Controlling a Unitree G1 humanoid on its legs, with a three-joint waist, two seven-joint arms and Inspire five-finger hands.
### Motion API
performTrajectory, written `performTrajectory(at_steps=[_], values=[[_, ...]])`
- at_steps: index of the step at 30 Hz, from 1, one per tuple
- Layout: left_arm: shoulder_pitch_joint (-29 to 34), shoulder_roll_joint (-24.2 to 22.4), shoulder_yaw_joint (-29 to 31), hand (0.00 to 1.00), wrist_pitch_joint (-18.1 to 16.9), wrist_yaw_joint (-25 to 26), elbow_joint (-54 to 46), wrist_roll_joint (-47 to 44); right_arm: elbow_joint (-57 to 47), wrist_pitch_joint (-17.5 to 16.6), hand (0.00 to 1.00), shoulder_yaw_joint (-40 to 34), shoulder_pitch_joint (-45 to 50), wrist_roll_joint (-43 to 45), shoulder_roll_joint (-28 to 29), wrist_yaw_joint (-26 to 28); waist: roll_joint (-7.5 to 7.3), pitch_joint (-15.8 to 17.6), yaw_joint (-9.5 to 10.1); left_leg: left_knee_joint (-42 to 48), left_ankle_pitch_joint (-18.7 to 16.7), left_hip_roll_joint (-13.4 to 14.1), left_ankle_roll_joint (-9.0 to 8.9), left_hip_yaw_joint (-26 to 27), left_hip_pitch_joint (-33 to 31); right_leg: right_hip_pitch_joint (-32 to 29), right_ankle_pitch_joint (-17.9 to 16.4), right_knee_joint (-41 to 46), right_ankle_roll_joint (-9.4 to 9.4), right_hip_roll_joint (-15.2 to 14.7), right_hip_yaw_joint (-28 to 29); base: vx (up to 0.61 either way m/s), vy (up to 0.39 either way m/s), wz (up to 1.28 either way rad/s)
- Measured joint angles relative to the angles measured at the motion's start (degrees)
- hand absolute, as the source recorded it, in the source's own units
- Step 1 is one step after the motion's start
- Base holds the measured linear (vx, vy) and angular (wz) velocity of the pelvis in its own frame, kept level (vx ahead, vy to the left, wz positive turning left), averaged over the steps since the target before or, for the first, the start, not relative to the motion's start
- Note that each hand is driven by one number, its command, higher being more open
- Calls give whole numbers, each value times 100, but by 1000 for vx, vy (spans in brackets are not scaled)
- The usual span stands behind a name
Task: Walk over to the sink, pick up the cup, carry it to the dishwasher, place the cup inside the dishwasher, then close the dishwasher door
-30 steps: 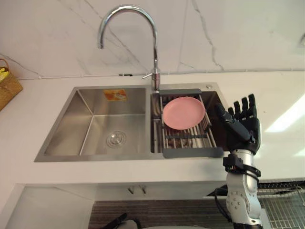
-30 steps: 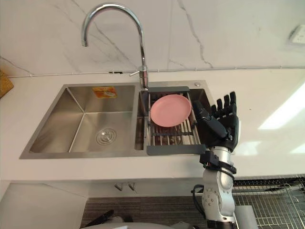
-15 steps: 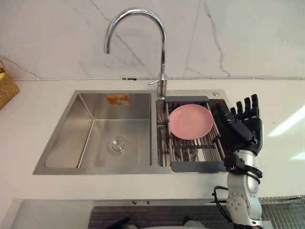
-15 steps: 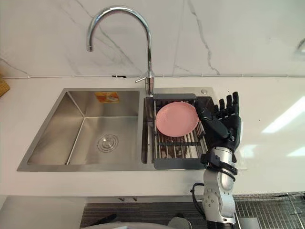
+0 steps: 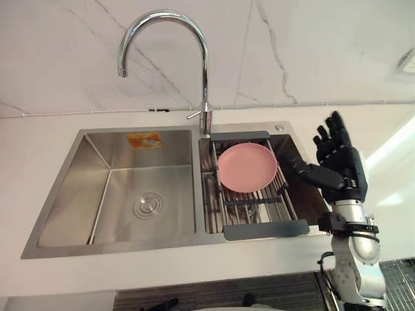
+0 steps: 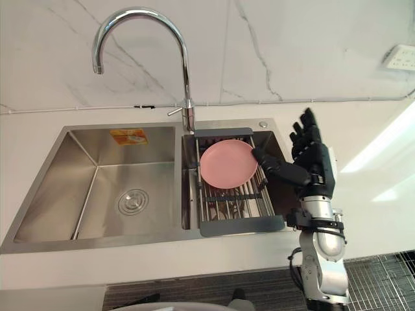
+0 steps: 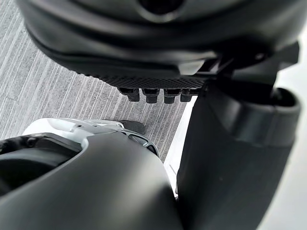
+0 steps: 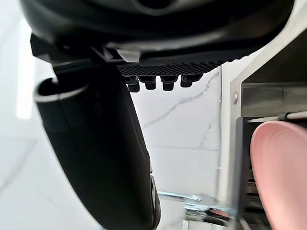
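Stainless steel formed the double sink (image 5: pixel 117 188), brushed and matt, sunk into a smooth white worktop (image 5: pixel 39 123) below a white marble wall (image 5: pixel 311 52) with thin grey veins. Its left basin was a plain square well with a round drain. A polished chrome faucet (image 5: pixel 205 78) rose between the basins in a tall hooked arch. Across the right basin sat a drying rack (image 5: pixel 266 229) of thin metal bars in a dark grey frame, and on the bars lay a round pink plate (image 5: pixel 247 167) with a matt finish. Something dim showed under the bars below the plate; I could not tell whether it was the cup.

The right hand (image 5: pixel 340 165), dark and jointed, stood upright at the right basin's right edge with straight, spread fingers, holding nothing. Its thumb stretched towards the rack, close to the plate's rim. The left hand (image 7: pixel 144 43) hung over ribbed grey floor (image 7: pixel 57 91), fingers relaxed and empty. A wire grid (image 6: pixel 389 278) showed low beside the right arm.
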Motion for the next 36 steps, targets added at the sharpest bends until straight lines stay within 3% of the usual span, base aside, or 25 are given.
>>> performTrajectory(at_steps=[3, 12, 20, 25, 36], values=[[11, 63, -100, 100, 4, -25, 1, 33, 217, 191, 100, 224, -259, -492, -472, 313, -51, -51, -31, -28, 12, 0, -12, 8, 42, 26, 6, -15, 7, -13, -3, -31, -14, -1], [10, 134, -211, 100, 90, -23, -11, 21, 937, 406, 100, 590, -595, -1669, -713, 698, -112, -94, -37, -238, 217, -38, -11, -114, 29, 38, 89, -101, 3, -26, -176, -79, -39, 8], [31, 138, -209, 100, 157, -10, -23, 28, 1429, 298, 100, 681, -641, -2767, -716, 365, -112, -96, -72, -420, 404, -51, -16, -202, 47, 34, 129, -101, -19, -22, -271, -85, -38, 6], [70, 139, -208, 100, 177, -10, -57, 27, 1618, 237, 100, 681, -641, -3366, -715, -242, -111, -103, -113, -522, 500, -75, -5, -244, 65, 32, 146, -102, -32, -30, -312, -72, -28, 4], [88, 134, -215, 100, 187, -10, -96, 31, 1669, 44, 100, 680, -641, -3631, -577, -1209, -102, -113, -102, -636, 590, -96, 10, -334, 84, 58, 147, -101, -33, -19, -401, -47, -28, 5]])
